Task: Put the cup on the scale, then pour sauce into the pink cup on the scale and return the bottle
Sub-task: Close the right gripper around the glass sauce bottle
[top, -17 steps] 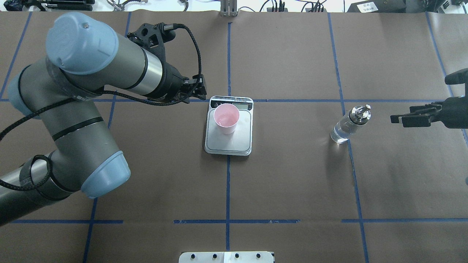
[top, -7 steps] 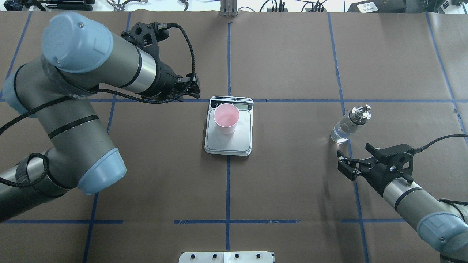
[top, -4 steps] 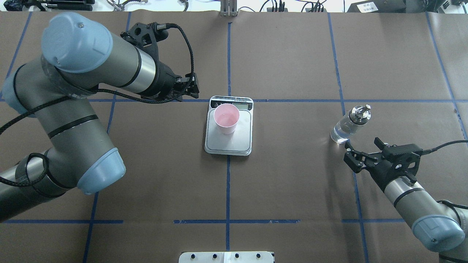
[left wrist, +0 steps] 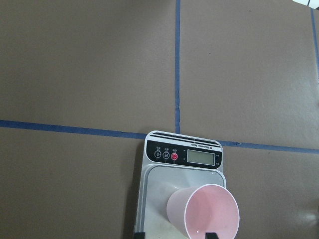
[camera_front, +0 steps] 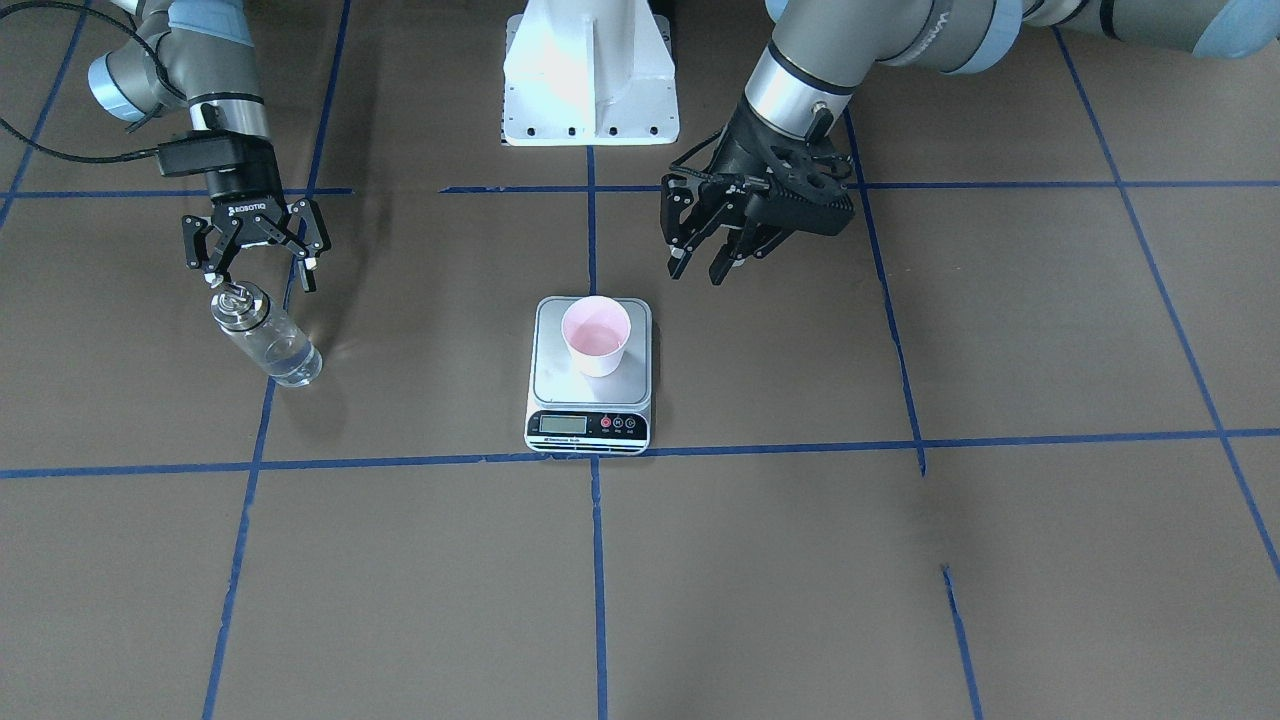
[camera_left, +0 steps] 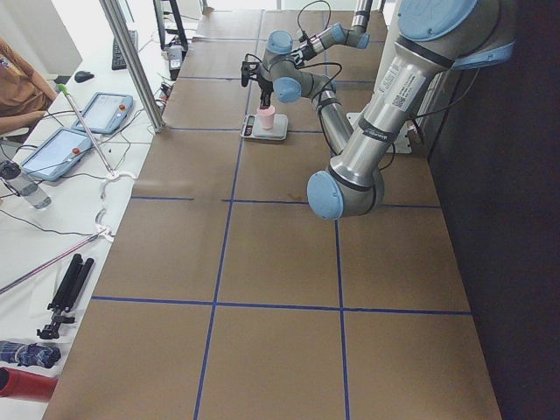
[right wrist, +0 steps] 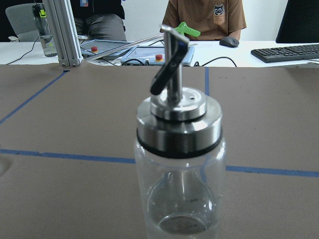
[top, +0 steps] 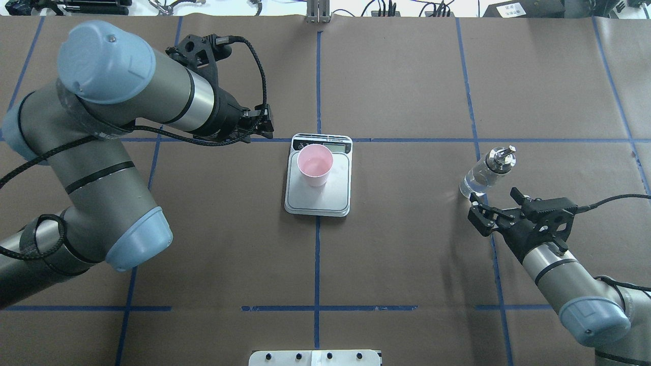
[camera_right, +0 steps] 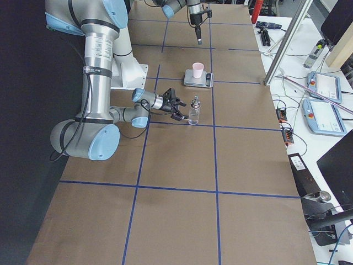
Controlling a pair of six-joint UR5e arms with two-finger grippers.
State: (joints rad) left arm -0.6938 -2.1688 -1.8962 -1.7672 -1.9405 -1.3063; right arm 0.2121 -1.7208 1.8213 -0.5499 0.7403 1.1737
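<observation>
The table holds one cup (camera_front: 596,335), one scale (camera_front: 545,385) and one bottle (camera_front: 262,335), with two arms over them. The pink cup stands upright on the scale's silver platform, mouth up. It sits inside the platform's edges, with bare metal showing on every side of it. The scale lies flat where two blue tape lines (camera_front: 800,448) cross. Its long axis runs away from the robot, and its black strip, with one display and three round buttons, one of them red, is at the far end. The bottle stands upright well off to the robot's right, its long axis vertical, beside another tape line. Its silver collar and slanted pourer are on top. The sauce (camera_front: 290,360) shows only as clear liquid through the glass, and its level cannot be told. The right gripper (camera_front: 258,282) is low on the robot's side of the bottle, near the collar, with its jaws spread wide and holding nothing. The right wrist view has the bottle centred straight ahead, and no finger shows beside it. The left gripper (camera_front: 698,272) hangs raised to the robot's left of the scale, its jaws apart and empty, touching neither scale nor cup. Bare brown paper lies between the scale and the bottle and around both, and the table edges are far from all three things.
</observation>
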